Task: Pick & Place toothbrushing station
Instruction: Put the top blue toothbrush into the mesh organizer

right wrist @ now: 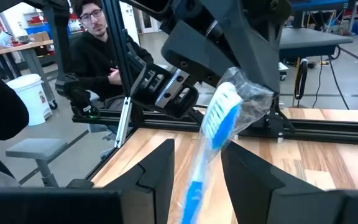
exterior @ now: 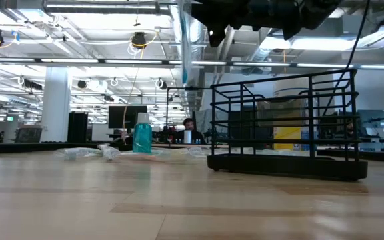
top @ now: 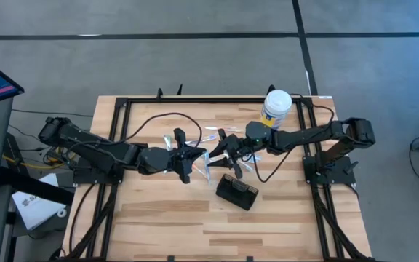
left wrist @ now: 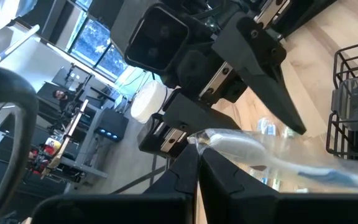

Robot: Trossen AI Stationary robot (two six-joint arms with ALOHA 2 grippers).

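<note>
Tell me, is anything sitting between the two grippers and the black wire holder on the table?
Some wrapped toothbrushes lie on the wood between them. The left gripper and right gripper meet above the table, both at a wrapped toothbrush. The toothbrushing station stands apart, nearer the front edge, with open table around it.
</note>
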